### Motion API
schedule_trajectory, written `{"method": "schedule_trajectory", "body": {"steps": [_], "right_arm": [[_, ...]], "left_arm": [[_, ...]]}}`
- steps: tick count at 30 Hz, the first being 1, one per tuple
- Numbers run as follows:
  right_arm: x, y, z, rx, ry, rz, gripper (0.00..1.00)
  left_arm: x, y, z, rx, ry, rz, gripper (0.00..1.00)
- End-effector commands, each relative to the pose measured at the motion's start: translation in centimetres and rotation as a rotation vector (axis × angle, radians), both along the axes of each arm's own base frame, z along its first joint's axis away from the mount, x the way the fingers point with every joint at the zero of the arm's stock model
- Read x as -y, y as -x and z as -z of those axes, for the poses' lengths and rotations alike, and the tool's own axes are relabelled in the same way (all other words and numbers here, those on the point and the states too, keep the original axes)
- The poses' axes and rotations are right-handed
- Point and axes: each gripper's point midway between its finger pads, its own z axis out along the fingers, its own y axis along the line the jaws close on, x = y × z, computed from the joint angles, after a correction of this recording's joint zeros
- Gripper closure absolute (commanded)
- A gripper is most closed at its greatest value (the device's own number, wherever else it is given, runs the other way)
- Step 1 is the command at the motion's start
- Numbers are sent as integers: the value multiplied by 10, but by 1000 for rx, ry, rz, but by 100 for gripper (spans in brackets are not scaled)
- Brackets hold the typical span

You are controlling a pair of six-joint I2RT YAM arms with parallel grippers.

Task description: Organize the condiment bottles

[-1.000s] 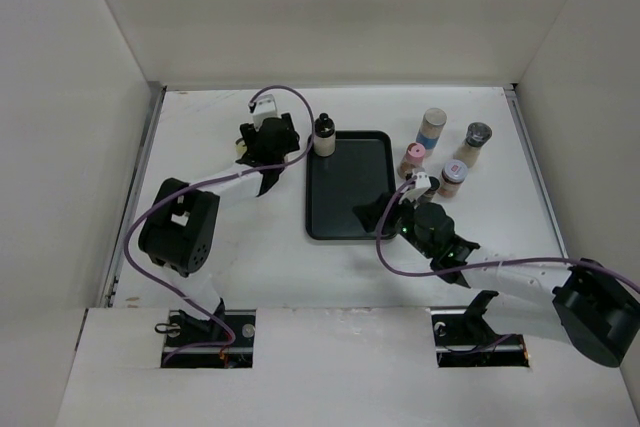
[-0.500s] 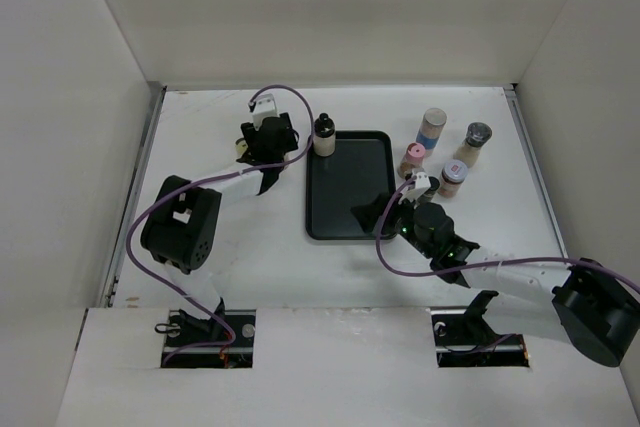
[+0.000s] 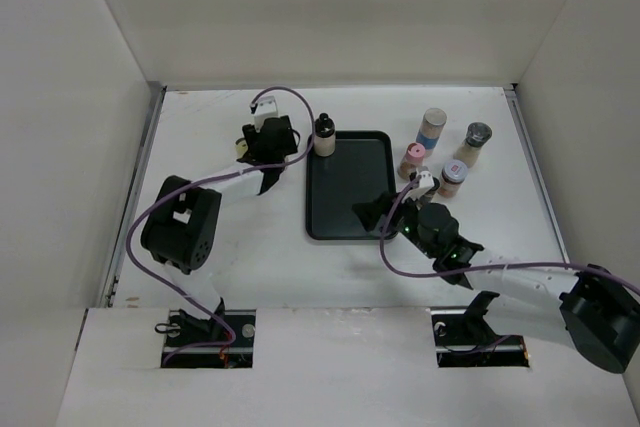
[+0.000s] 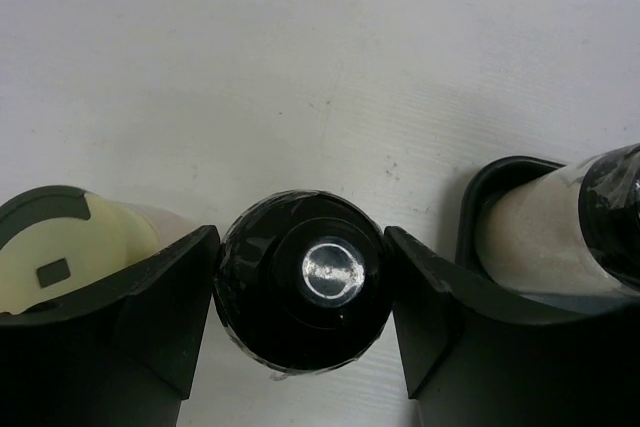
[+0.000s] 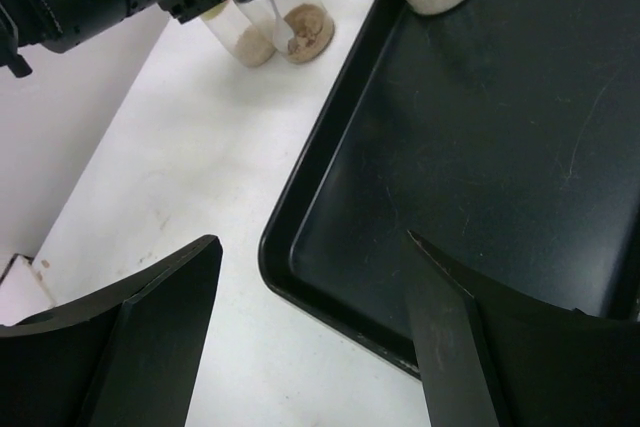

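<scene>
Barely started imo: one cream-filled black-capped bottle [image 3: 324, 137] stands in the flat black plastic tray [image 3: 350, 202]. Left gripper [image 4: 302, 282] is clamped on a second black-capped bottle [image 4: 300, 252] just beside the tray. Right gripper [image 5: 312, 247] hangs released, and the pink-capped shaker [image 3: 412, 160] and its neighbours sit outside.

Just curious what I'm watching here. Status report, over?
Left gripper shut on black-capped bottle, beside tray. Right gripper open, empty, over tray corner. Yellow-capped bottle close beside left finger.
</scene>
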Motion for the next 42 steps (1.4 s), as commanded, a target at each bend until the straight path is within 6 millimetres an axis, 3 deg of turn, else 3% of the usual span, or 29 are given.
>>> {"method": "schedule_trajectory", "body": {"steps": [1,4,8,12,15,18,25,33,42], "right_arm": [[-3,-1,-28,72,-72,-4,24],[2,1,-34,86,-95,10,25],[29,-9,-37,95,-118,134,23],[71,-23,-30,59,-141,314,25],[95,-27,-29,59,-151,390,47],[98,-20,-45,107,-191,375,65],[106,-8,-67,194,-219,398,66],[131,-7,-65,194,-239,501,60],[127,-10,-60,174,-222,493,59]], "left_arm": [[15,5,-95,198,81,24,63],[21,28,-129,257,101,47,64],[35,54,-144,283,119,85,65],[86,69,-145,270,148,194,65],[138,71,-148,261,166,293,65],[178,61,-145,256,180,359,65],[238,23,-127,245,192,432,65],[268,-21,-100,243,183,431,66],[277,-45,-78,228,146,422,65]]}}
